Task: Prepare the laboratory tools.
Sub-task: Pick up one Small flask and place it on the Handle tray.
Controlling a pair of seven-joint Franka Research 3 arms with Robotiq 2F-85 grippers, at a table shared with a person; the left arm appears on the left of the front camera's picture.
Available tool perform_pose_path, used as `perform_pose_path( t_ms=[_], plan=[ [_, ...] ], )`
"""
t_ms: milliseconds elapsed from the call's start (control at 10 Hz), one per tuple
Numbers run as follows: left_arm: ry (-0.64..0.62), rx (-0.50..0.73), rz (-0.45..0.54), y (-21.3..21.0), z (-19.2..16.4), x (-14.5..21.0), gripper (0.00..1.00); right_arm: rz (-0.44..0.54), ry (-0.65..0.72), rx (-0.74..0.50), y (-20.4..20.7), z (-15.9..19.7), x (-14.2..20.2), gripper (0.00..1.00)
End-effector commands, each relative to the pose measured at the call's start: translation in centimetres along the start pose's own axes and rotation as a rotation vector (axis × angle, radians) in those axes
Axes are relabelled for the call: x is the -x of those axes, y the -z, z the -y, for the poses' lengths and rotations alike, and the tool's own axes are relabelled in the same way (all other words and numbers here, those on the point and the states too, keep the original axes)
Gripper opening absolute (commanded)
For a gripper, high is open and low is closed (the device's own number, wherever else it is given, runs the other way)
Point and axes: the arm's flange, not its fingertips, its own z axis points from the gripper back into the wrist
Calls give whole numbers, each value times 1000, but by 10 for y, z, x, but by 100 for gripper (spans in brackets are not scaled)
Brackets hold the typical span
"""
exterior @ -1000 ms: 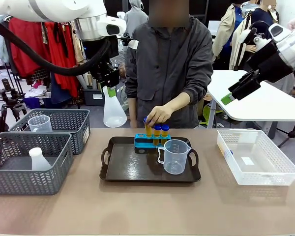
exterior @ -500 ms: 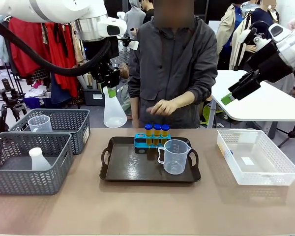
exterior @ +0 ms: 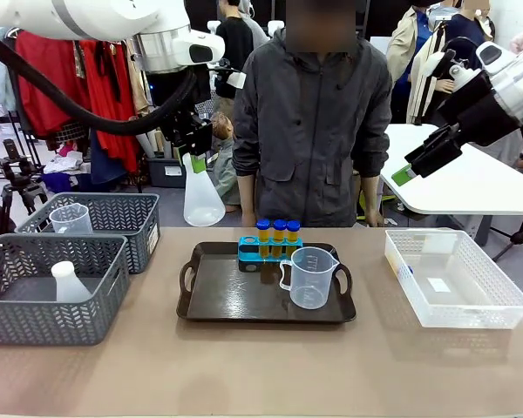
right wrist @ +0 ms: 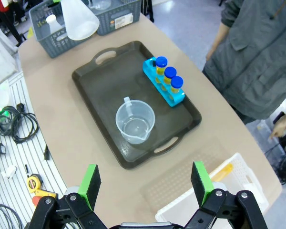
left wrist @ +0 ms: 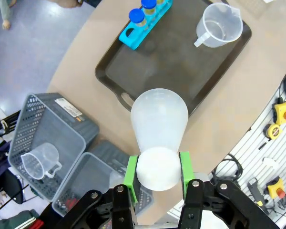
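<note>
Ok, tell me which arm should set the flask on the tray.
Left. Its end effector already grips the conical flask by the neck, raised beyond the black tray. The right end effector is open, empty and high over the table's right side.

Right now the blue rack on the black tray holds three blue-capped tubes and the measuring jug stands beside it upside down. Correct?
Not quite: the measuring jug stands upright, mouth up, as the right wrist view shows. The blue rack on the black tray does hold three blue-capped tubes.

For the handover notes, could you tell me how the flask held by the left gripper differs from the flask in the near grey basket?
The held flask is larger and hangs in the air, gripped at its neck by the left gripper. The basket flask is smaller and stands inside the near grey basket, untouched. Both are translucent white cones.
</note>
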Motion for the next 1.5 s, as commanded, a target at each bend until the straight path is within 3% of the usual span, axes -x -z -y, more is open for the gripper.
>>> perform_pose_path(
  t_ms=[0, 400, 800, 1400],
  plan=[
    [6, -21, -6, 1, 7, -12, 0, 34, -7, -22, 1, 1, 1, 100],
    [118, -10, -46, 21, 22, -48, 0, 34, -7, -22, 1, 1, 1, 100],
    [203, -31, -84, 72, 44, -77, 0, 34, -7, -22, 1, 1, 1, 100],
    [225, -58, -99, 157, 53, -65, 0, 34, -7, -22, 1, 1, 1, 100]
  ],
)
